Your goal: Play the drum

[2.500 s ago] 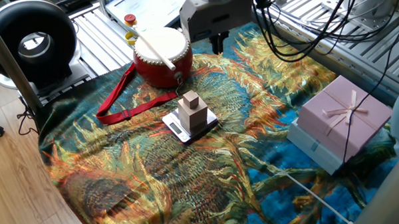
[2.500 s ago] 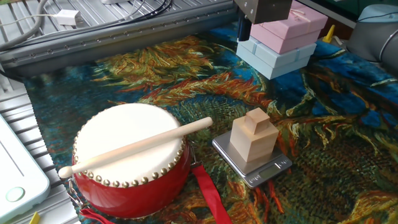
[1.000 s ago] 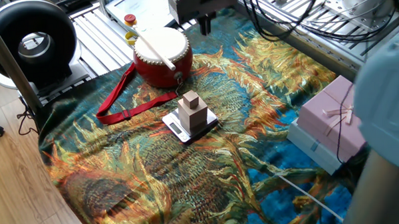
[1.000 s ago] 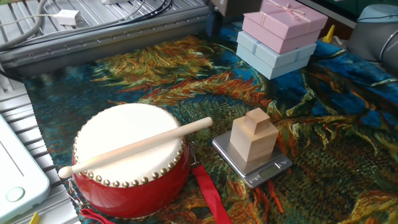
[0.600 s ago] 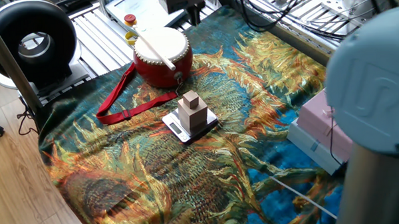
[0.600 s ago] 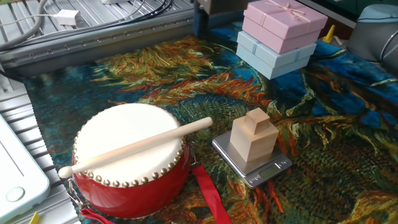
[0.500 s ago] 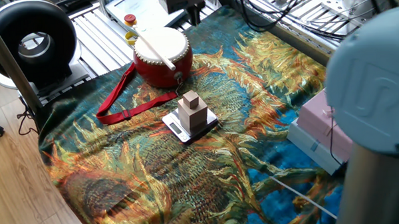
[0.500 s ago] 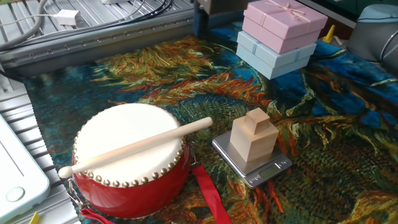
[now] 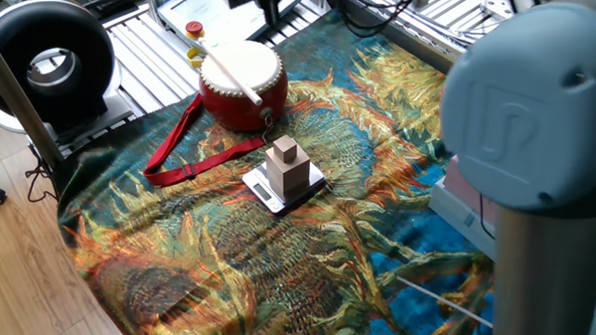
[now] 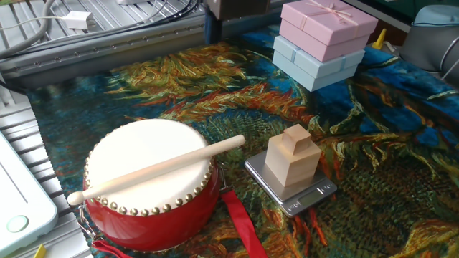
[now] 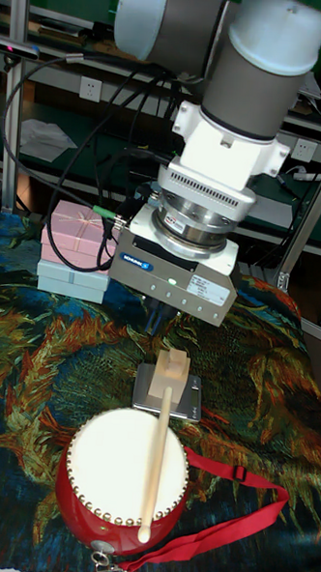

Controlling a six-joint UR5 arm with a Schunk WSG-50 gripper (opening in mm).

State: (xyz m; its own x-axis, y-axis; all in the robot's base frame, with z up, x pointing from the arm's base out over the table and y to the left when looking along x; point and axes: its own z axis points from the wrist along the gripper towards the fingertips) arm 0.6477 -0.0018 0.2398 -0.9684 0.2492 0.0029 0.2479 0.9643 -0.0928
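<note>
The drum [image 9: 242,88] has a red barrel body and a cream skin, and stands at the far end of the patterned cloth. It also shows in the other fixed view as the drum [image 10: 147,183] and in the tall view as the drum [image 11: 125,473]. A wooden stick [image 10: 159,168] lies loose across its skin. Its red strap [image 9: 190,151] trails over the cloth. My gripper [image 9: 270,7] hangs in the air behind the drum, apart from drum and stick. Its dark fingers [image 10: 210,29] show as one narrow prong with nothing held.
A stepped wooble block [image 10: 292,159] stands on a small scale [image 10: 313,194] beside the drum. Stacked pink and blue gift boxes [image 10: 324,36] sit at the cloth's far side. A black ring fan [image 9: 46,62] stands left. My arm's big joint [image 9: 535,129] fills the right foreground.
The gripper has travelled along the far edge of the cloth to a spot behind the drum. The arm's joint has swung in and now hides the pink box. Drum and stick are unmoved.
</note>
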